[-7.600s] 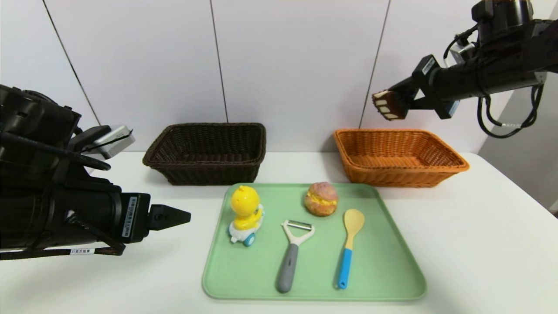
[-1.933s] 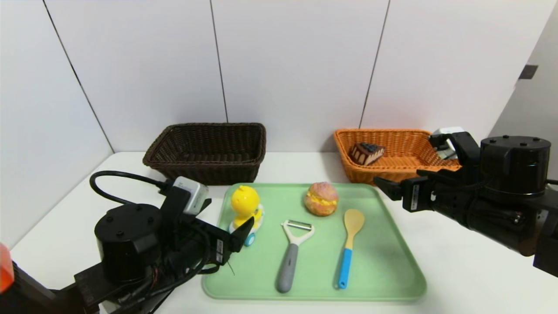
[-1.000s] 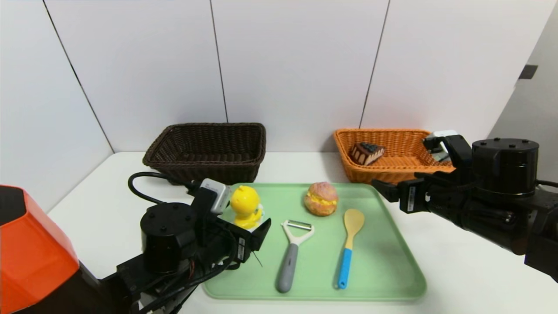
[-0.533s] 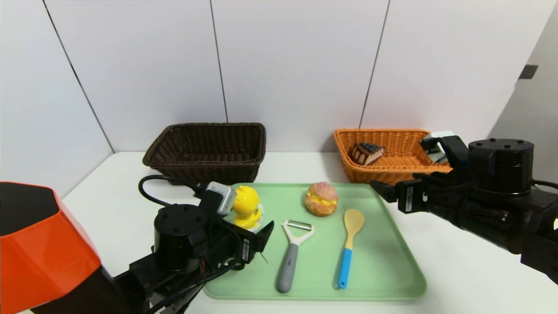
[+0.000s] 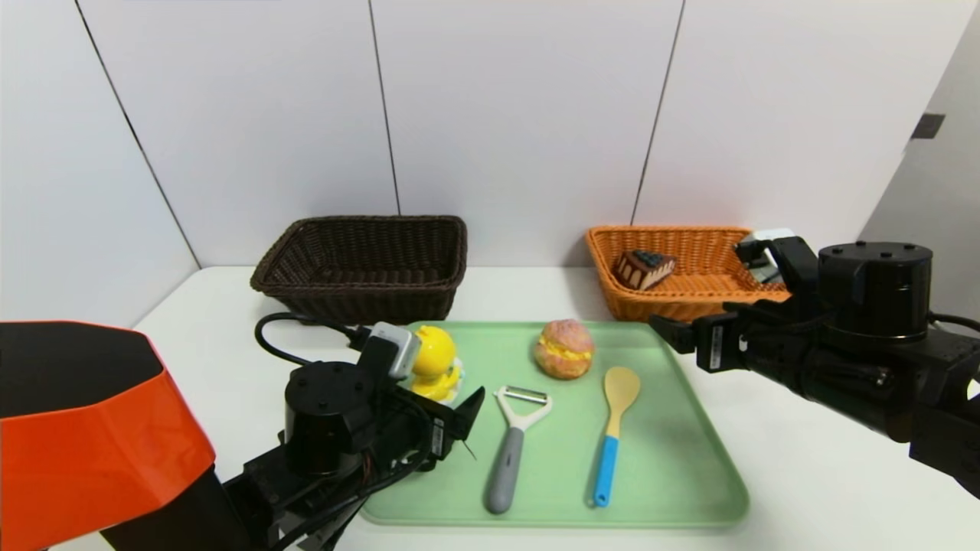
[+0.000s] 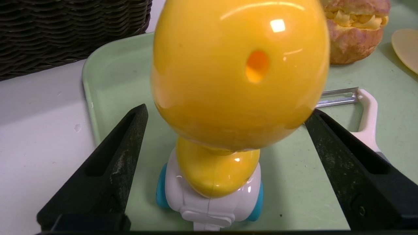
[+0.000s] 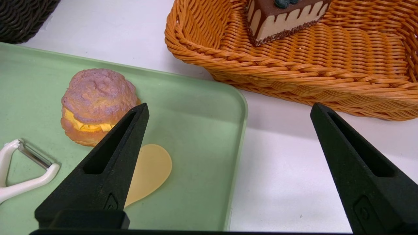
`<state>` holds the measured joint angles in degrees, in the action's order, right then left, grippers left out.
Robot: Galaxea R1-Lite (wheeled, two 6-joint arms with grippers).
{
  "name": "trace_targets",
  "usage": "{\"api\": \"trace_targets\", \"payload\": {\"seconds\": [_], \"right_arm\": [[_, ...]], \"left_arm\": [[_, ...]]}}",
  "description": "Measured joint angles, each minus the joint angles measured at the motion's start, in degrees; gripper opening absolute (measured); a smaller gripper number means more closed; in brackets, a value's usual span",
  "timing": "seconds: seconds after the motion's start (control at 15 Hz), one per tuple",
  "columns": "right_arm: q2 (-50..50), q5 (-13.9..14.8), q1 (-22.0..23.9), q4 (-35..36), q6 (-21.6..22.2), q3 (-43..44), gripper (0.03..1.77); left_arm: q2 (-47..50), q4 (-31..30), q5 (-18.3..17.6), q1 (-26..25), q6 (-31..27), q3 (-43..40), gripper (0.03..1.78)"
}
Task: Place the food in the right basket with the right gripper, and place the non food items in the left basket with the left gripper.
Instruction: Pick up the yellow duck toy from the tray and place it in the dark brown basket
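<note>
Straddling the duck toy (image 6: pixel 240 75) on the green tray (image 5: pixel 689 474), the left gripper (image 6: pixel 225 163) stands fully spread, gripping nothing, apparently lined up to clamp. Beside the tray, the right gripper (image 7: pixel 228 163) waits wide open and empty.

Lab: bare white panel walls (image 5: pixel 521 107)

1. You've got a white counter (image 5: pixel 827 474) carrying everything here.
2. Front and centre on it lies a pale green tray (image 5: pixel 674 474).
3. Behind the tray toward your left stands the dark brown basket (image 5: pixel 360 264), close to the back wall.
4. Behind the tray's right corner stands the orange basket (image 5: pixel 693 302), just beside the tray and well apart from the dark one.
</note>
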<state>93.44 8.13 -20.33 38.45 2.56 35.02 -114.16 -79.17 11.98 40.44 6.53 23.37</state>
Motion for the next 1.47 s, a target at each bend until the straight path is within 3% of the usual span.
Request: {"api": "trace_targets", "payload": {"seconds": [1.47], "right_arm": [[1.1, -0.1, -0.6, 0.1, -0.1, 0.0, 1.71]], "left_arm": [[-3.8, -1.4, -0.5, -1.0, -0.7, 2.8, 1.69]]}}
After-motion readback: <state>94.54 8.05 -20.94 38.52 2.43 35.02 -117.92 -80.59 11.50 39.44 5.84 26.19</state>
